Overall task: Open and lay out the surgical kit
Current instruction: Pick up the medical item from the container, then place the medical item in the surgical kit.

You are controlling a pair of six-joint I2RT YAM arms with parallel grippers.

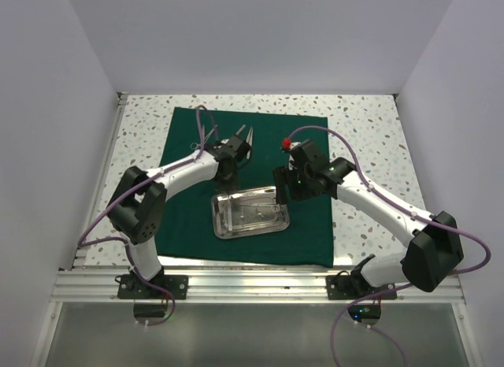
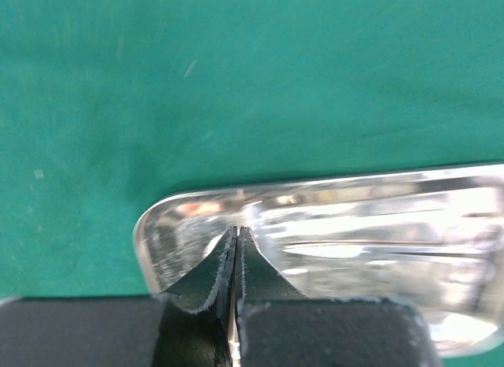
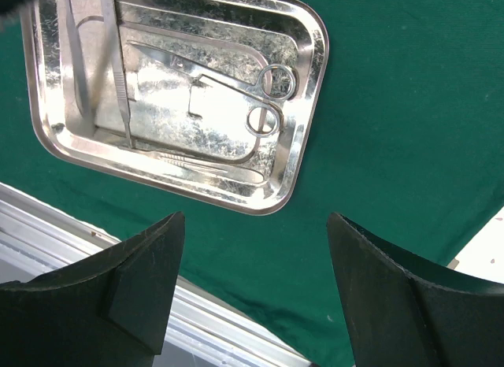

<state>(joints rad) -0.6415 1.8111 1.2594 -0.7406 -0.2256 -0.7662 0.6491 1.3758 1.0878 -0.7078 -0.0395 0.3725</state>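
The dark green cloth (image 1: pixel 303 146) lies spread flat, and the steel tray (image 1: pixel 217 223) sits on its near middle. My left gripper (image 1: pixel 228 180) hangs over the tray's far left corner (image 2: pixel 157 225), shut. In the right wrist view a slim silver forceps (image 3: pixel 116 68) rises from the tray (image 3: pixel 305 139) towards that gripper. Silver tweezers (image 1: pixel 243 137) show just behind the left wrist. Scissors (image 3: pixel 264 107) and other slim instruments lie in the tray. My right gripper (image 3: pixel 256 288) is open and empty above the cloth (image 3: pixel 394 107) by the tray's right end.
The speckled tabletop (image 1: pixel 370 131) surrounds the cloth. An aluminium rail (image 1: pixel 252 284) runs along the near edge and also shows in the right wrist view (image 3: pixel 150 300). White walls (image 1: pixel 47 107) close in the left, right and back. Purple cables (image 1: pixel 331 135) loop over both arms.
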